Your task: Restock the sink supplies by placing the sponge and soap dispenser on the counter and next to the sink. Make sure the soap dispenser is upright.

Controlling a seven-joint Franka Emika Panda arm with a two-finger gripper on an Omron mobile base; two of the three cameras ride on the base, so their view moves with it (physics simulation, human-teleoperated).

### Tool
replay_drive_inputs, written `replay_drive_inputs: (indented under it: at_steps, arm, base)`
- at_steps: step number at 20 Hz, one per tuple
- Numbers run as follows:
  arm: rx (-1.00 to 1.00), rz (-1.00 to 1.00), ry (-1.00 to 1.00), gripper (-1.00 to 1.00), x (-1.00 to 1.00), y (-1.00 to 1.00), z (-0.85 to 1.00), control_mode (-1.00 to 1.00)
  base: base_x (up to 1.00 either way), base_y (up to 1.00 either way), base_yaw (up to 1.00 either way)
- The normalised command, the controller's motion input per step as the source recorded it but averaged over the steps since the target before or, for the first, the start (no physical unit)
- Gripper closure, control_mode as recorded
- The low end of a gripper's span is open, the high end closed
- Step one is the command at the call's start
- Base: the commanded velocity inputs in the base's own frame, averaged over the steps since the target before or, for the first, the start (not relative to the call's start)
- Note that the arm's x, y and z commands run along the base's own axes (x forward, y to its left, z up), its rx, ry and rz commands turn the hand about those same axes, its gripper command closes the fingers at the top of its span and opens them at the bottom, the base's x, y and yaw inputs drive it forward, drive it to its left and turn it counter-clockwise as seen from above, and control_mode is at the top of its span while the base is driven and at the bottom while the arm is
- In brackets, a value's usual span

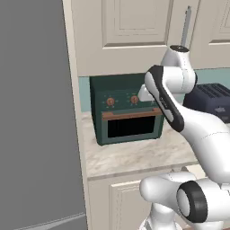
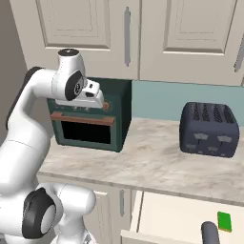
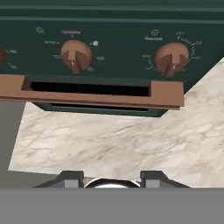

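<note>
Hand view: my gripper (image 3: 112, 177) hangs over marbled countertop (image 3: 131, 144) before dark-green toaster oven (image 3: 109, 39), fingertips apart, nothing between them. Right base view: sponge (image 2: 224, 221) lies in open drawer (image 2: 171, 219) below counter edge, dark rounded object (image 2: 208, 232) beside it, maybe soap dispenser, can't confirm. Toaster (image 2: 208, 129) sits right. I judge step as reach for first item; next move calls for swinging right and down into drawer.

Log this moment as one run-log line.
gripper: open, empty, above marbled countertop | facing green toaster oven | sponge: in open drawer | toaster: on countertop
</note>
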Motion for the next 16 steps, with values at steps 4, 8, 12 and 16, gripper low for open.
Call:
replay_drive_inputs:
  at_steps: [4,8,12,16]
  arm:
    - [0.00,0.00,0.00,-1.00,-0.01,0.00,0.00,1.00]
    - [0.00,0.00,0.00,-1.00,0.00,0.00,0.00,1.00]
    - [0.00,0.00,0.00,-1.00,0.00,0.00,0.00,1.00]
    - [0.00,0.00,0.00,-1.00,0.00,0.00,0.00,1.00]
  base:
    - [-0.49,0.00,0.00]
    - [-1.00,-0.13,-0.02]
    - [-1.00,-0.29,-0.07]
    - [-0.67,-0.83,-0.13]
